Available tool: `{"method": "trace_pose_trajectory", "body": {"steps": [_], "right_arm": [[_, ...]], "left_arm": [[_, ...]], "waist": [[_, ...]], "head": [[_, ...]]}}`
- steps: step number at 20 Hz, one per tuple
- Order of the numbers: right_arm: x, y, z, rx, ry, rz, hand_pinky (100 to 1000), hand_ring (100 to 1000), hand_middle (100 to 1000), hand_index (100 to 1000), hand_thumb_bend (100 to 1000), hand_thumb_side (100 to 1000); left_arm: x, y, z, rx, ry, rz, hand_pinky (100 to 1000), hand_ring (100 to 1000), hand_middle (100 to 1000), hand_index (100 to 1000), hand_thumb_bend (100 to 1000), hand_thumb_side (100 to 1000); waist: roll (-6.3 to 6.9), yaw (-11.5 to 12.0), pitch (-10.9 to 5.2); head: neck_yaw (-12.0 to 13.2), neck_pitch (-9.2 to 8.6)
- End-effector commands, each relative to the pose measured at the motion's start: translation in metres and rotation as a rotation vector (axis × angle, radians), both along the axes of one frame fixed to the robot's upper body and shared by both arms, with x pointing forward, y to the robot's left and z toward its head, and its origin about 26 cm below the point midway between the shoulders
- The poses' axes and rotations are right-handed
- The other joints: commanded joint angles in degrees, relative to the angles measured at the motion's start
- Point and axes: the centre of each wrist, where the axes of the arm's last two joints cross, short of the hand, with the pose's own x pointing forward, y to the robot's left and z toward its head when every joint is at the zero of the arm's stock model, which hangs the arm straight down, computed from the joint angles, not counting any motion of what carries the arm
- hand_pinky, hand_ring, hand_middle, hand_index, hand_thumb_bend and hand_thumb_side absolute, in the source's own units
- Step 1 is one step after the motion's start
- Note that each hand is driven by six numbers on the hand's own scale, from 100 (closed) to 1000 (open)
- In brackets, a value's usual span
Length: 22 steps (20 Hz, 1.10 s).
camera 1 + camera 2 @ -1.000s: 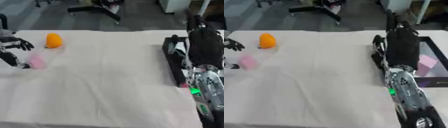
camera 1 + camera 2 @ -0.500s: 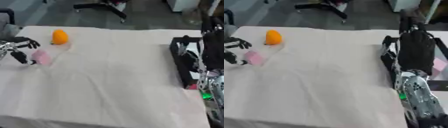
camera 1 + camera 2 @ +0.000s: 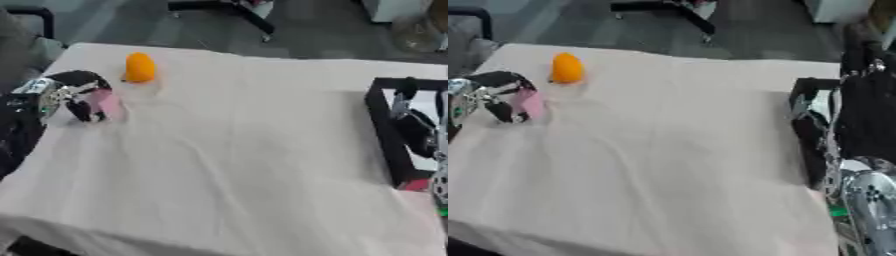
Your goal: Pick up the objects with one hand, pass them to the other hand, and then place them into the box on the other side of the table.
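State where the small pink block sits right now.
The small pink block sits at the table's left side, within the curled fingers of the left hand, just below the orange rounded object.

I see the table (image 3: 236,165) filling the middle of the view. The left hand (image 3: 66,97) sits at the table's left edge, fingers curled around a small block (image 3: 107,104). A rounded object (image 3: 139,67) lies behind the block, toward the far left. The box (image 3: 389,135) stands at the right edge, and the right hand (image 3: 866,120) is raised beside it.
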Motion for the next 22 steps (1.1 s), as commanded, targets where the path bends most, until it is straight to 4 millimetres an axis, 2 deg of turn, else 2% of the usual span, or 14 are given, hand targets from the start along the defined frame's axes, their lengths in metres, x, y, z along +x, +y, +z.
{"method": "trace_pose_trajectory", "body": {"steps": [1, 4, 8, 11, 14, 16, 18, 20, 22], "right_arm": [[-0.002, 0.001, 0.008, 0.016, -0.032, 0.008, 502, 757, 792, 983, 100, 283], [-0.001, 0.002, 0.007, 0.005, -0.021, 0.016, 508, 759, 792, 981, 100, 272], [0.002, 0.008, 0.005, -0.07, 0.023, 0.052, 564, 771, 800, 978, 100, 223], [0.005, 0.017, 0.006, -0.151, 0.051, 0.097, 654, 789, 815, 985, 100, 238], [0.008, 0.032, 0.009, -0.248, 0.066, 0.156, 758, 810, 836, 992, 193, 270], [0.007, 0.043, 0.014, -0.323, 0.094, 0.192, 858, 832, 859, 996, 285, 300], [0.004, 0.052, 0.022, -0.391, 0.119, 0.218, 933, 861, 888, 1000, 328, 314], [0.002, 0.058, 0.026, -0.436, 0.14, 0.228, 983, 882, 909, 1000, 337, 324], [0.002, 0.061, 0.027, -0.464, 0.16, 0.225, 1000, 895, 921, 1000, 336, 333]], "left_arm": [[0.0, 0.006, 0.015, 0.048, -0.079, -0.023, 724, 518, 463, 592, 165, 100], [0.006, 0.001, 0.032, 0.069, -0.175, -0.083, 729, 520, 464, 595, 180, 112], [0.023, -0.026, 0.055, 0.047, -0.322, -0.222, 734, 509, 451, 578, 224, 126], [0.035, -0.059, 0.054, -0.032, -0.412, -0.346, 726, 491, 431, 554, 246, 130], [0.044, -0.099, 0.041, -0.118, -0.454, -0.488, 721, 486, 424, 545, 269, 137], [0.051, -0.132, 0.022, -0.307, -0.434, -0.6, 718, 488, 425, 546, 282, 138], [0.058, -0.164, 0.018, -0.559, -0.386, -0.636, 715, 488, 425, 544, 283, 134], [0.061, -0.196, 0.033, -0.786, -0.31, -0.634, 711, 491, 429, 547, 291, 135], [0.059, -0.222, 0.056, -0.987, -0.204, -0.635, 709, 493, 432, 550, 300, 137]], "waist": [[0.04, 0.09, -0.56], [-0.11, 0.55, -0.82], [-0.42, 1.55, -1.56], [-0.82, 2.15, -2.04], [-1.29, 2.38, -2.37], [-1.41, 2.88, -2.61], [-1.37, 3.17, -2.76], [-1.22, 3.33, -2.83], [-1.01, 3.53, -2.9]], "head": [[-0.4, -0.48], [-1.95, -0.34], [-5.46, 0.39], [-7.89, 0.45], [-9.55, 0.24], [-10.92, 0.14], [-11.7, 0.05], [-12.18, 0.07], [-12.69, 0.18]]}}
